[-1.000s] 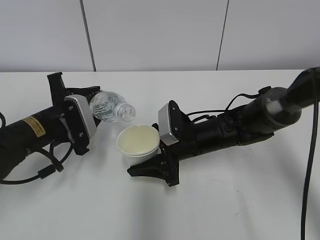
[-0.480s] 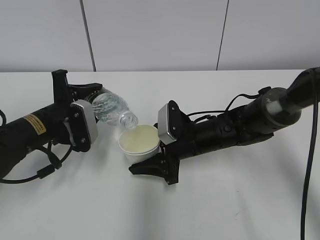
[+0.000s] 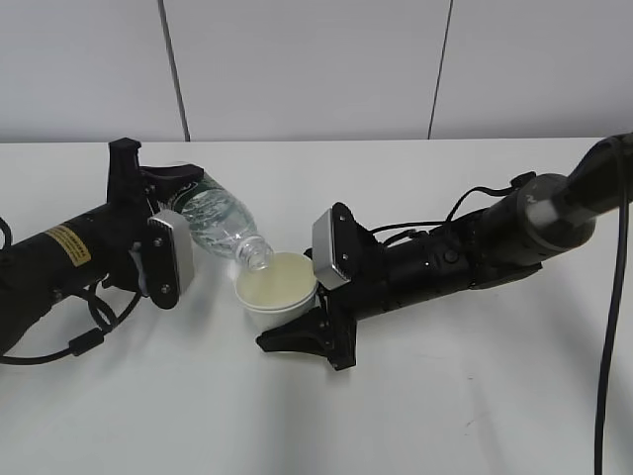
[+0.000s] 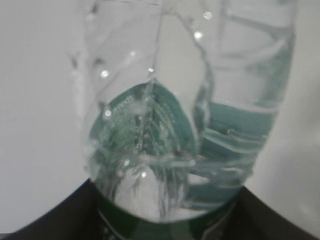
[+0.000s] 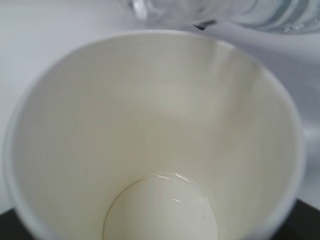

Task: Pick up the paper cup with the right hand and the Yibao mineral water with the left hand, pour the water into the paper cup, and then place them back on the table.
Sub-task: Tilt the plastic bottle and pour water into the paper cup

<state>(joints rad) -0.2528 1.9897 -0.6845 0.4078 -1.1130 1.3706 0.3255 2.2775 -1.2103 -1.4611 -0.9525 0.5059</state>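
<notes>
A: Where's the Yibao mineral water (image 3: 220, 218) relative to the paper cup (image 3: 275, 285)?

B: Tilted neck-down, its open mouth at the cup's left rim. The left pincer (image 3: 163, 198) is clamped on its labelled body.

A: And the cup itself?

B: Held in the right pincer (image 3: 302, 317), closed around it, just above the worktop (image 3: 415, 406). A little water (image 5: 165, 210) glistens at the cup's bottom.

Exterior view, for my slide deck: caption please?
Left gripper tips a clear ribbed plastic bottle over the off-white paper cup held by the right gripper.
</notes>
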